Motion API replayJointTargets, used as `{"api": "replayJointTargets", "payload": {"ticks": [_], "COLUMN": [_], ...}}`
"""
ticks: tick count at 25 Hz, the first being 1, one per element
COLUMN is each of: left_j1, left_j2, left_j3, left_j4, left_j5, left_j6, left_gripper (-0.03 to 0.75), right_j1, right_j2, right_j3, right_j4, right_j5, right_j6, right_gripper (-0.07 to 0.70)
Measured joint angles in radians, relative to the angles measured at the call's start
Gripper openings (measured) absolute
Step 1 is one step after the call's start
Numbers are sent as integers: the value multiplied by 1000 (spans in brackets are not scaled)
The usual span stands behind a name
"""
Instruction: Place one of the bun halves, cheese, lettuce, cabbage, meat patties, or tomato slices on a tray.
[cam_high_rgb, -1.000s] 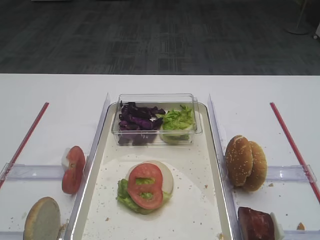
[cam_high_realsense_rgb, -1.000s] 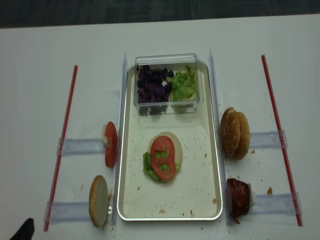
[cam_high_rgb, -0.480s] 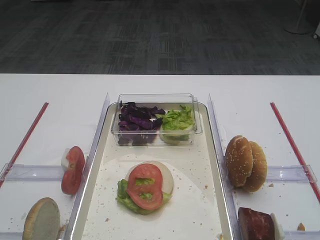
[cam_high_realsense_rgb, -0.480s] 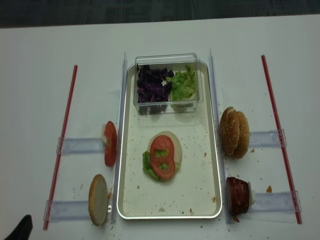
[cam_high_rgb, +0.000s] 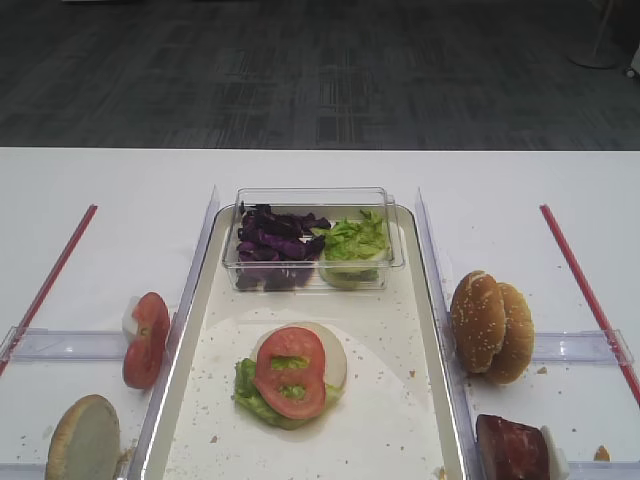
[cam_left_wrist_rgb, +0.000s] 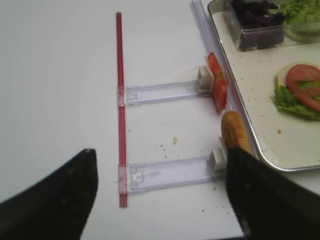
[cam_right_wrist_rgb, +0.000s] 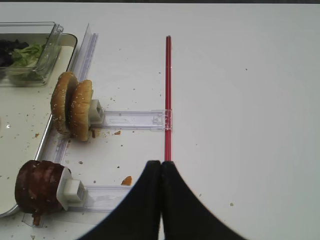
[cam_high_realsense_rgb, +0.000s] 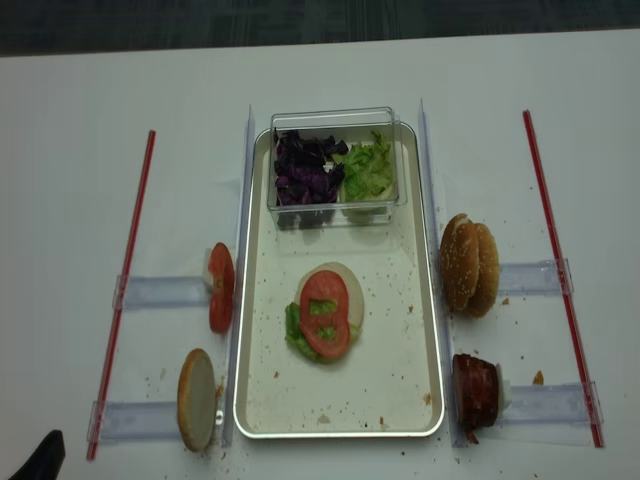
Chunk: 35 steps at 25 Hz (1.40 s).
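The tray (cam_high_realsense_rgb: 430, 330) lies in the middle of the white bench (cam_high_realsense_rgb: 80, 90), its long sides running from twelve to six o'clock. At its twelve o'clock end sits a clear plastic tub (cam_high_realsense_rgb: 333, 116), holding the cabbage (cam_high_realsense_rgb: 305, 168) on the nine o'clock side and lettuce (cam_high_realsense_rgb: 369, 170) on the three o'clock side. Near the tray's centre a stack rests on the floor: a pale bun half (cam_high_realsense_rgb: 345, 285) at the bottom, a frilly lettuce leaf (cam_high_realsense_rgb: 294, 336) poking out toward seven o'clock, and a tomato slice (cam_high_realsense_rgb: 325, 314) on top. Outside the tray at nine o'clock, another tomato slice (cam_high_realsense_rgb: 221, 288) stands on edge against a clear plastic holder (cam_high_realsense_rgb: 160, 292), and toward seven o'clock a flat bun half (cam_high_realsense_rgb: 197, 413) stands on edge at a second holder. At three o'clock two sesame bun halves (cam_high_realsense_rgb: 469, 264) stand on edge side by side just beside the tray's rim, and toward five o'clock a meat patty (cam_high_realsense_rgb: 477, 392) stands on edge the same way. A red strip (cam_high_realsense_rgb: 125, 280) runs along the bench well out at nine o'clock, and a matching one (cam_high_realsense_rgb: 555, 260) at three o'clock. The left gripper (cam_left_wrist_rgb: 160, 195) hangs over the bench by the left strip with its jaws wide apart and nothing between them. The right gripper (cam_right_wrist_rgb: 161, 200) is over the bench near the right strip, jaws pressed together and holding nothing.
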Motion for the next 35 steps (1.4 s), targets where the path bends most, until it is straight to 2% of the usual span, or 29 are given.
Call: {"api": "replayJointTargets", "payload": {"ticks": [35], "left_j1": [0], "left_j2": [0], "left_j3": [0], "left_j4": [17], "left_j5": [0], "left_j6": [-15], "left_gripper": [491], "right_j1": [0], "right_j2": [0], "right_j3": [0], "right_j4": [0], "right_j5": [0], "right_j6": [0], "right_gripper": [36]}}
